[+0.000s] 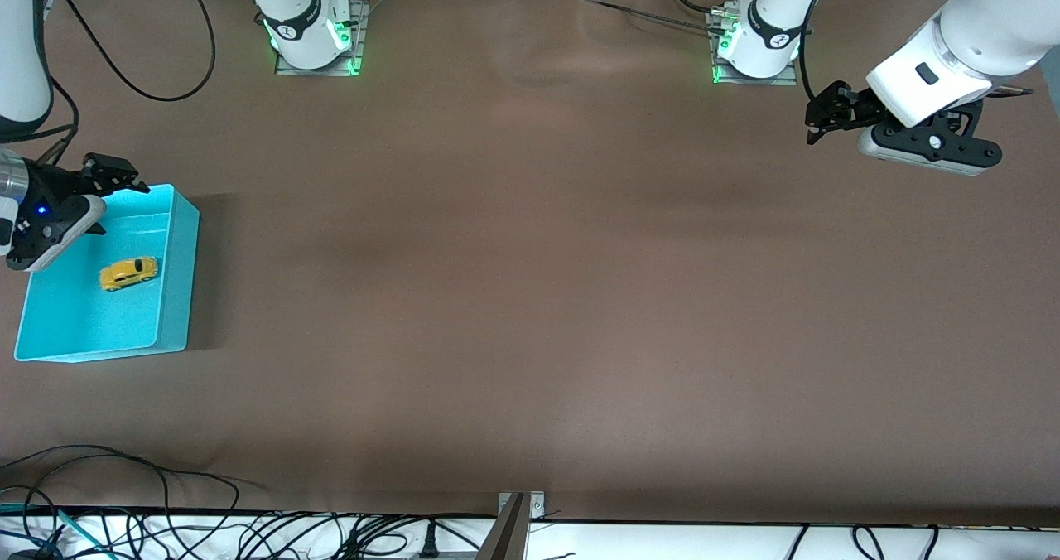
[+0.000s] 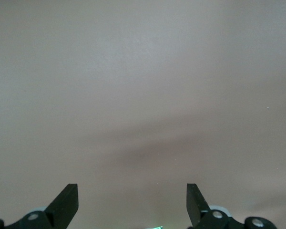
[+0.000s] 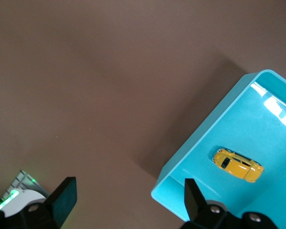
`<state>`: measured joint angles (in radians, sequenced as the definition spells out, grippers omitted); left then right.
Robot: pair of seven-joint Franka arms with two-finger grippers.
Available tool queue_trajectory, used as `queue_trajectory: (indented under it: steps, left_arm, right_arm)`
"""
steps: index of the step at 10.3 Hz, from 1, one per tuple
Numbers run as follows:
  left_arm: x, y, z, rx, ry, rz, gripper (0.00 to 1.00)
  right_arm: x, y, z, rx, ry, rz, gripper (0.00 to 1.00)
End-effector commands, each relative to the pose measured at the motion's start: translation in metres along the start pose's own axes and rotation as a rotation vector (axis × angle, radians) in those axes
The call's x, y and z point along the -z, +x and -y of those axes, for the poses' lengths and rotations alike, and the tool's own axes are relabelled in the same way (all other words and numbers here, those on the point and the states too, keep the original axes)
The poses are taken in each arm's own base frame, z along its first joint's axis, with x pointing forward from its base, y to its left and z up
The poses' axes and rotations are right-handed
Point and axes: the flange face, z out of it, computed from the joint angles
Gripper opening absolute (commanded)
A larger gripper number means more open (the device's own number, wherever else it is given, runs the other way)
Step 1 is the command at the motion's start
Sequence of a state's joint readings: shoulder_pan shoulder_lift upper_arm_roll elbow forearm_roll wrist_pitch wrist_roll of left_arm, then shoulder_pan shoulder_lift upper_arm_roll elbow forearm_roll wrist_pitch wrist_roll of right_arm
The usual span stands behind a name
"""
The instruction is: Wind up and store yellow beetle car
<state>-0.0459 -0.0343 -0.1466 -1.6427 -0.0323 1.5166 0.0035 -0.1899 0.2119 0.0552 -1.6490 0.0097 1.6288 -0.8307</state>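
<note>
In the turquoise plastic bin point(image 1: 178, 237) at the right arm's end of the brown table point(image 1: 530, 295): tiny yellow beetle car point(image 1: 128, 273), under the right gripper point(image 1: 116, 175), fingers spread and empty. Only bare tabletop between the spread, empty fingers of the left gripper point(image 2: 132, 200) in its wrist view; black cables point(image 1: 166, 527) along the table's near edge

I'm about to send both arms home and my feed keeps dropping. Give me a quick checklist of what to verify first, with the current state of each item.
1. Yellow beetle car lies inside the turquoise bin, on its floor: ok.
2. Car upright on its wheels, away from the bin walls: ok.
3. Right gripper open and empty, over the bin's edge nearest the robot bases: ok.
4. Left gripper open and empty, over bare table at the left arm's end: ok.
5. Bin sits flat at the right arm's end of the table: ok.
6. Car wound up before storing: cannot tell.
</note>
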Motion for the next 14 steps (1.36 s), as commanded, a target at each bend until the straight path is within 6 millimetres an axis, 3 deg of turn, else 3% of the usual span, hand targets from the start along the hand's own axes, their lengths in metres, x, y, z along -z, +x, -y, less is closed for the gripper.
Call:
queue_trajectory:
  steps: [1,2,5,8,11,13,14]
  left_arm:
    - [0.008,-0.004,-0.002,0.01,-0.003,-0.001,1.0]
    - [0.008,-0.005,-0.003,0.007,-0.003,-0.003,1.0]
    - [0.008,-0.004,-0.001,0.01,0.0,-0.003,1.0]
    - [0.008,-0.004,-0.005,0.001,0.001,-0.003,1.0]
    - [0.007,-0.004,-0.006,-0.001,0.001,-0.001,1.0]
    - [0.007,-0.003,-0.005,0.002,0.0,-0.001,1.0]
    - [0.007,-0.004,-0.006,0.004,0.001,-0.001,1.0]
  right_arm:
    - [0.012,0.01,0.022,-0.127,0.009,-0.02,1.0]
    - [0.018,0.02,0.035,-0.167,0.006,-0.038,1.0]
    - [0.033,0.026,0.059,-0.374,-0.002,-0.07,1.0]
    - [0.042,0.014,0.092,-0.531,-0.031,-0.095,1.0]
    - [0.051,-0.003,0.111,-0.612,-0.053,-0.12,1.0]
    - [0.052,0.005,0.126,-0.643,-0.061,-0.107,1.0]
    - [0.052,0.004,0.125,-0.654,-0.062,-0.105,1.0]
